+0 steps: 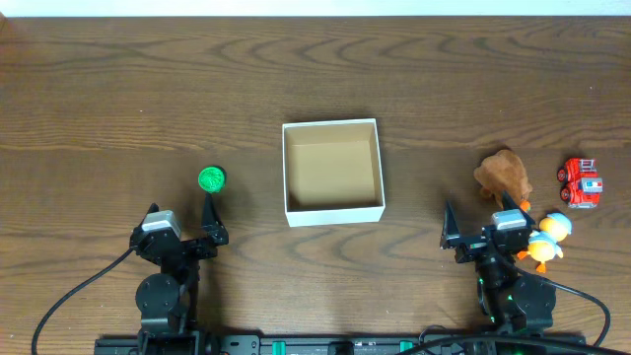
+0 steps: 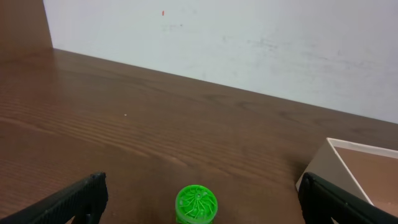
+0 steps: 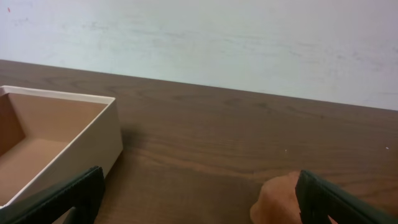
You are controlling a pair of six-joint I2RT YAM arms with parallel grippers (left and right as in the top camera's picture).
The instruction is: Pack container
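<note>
Left gripper (image 1: 179, 207) and right gripper (image 1: 476, 212) are both standing spread, holding nothing. The square white-walled cardboard container (image 1: 332, 212) is sitting empty at the centre of the table (image 1: 99, 89), so packing is probably just starting; next the left one is needing to reach the round green ribbed toy (image 1: 211, 178). Only overhead is showing the red toy truck (image 1: 582, 183).

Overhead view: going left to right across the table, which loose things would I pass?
Green round toy → container → brown toy → toy duck → red toy truck.
</note>
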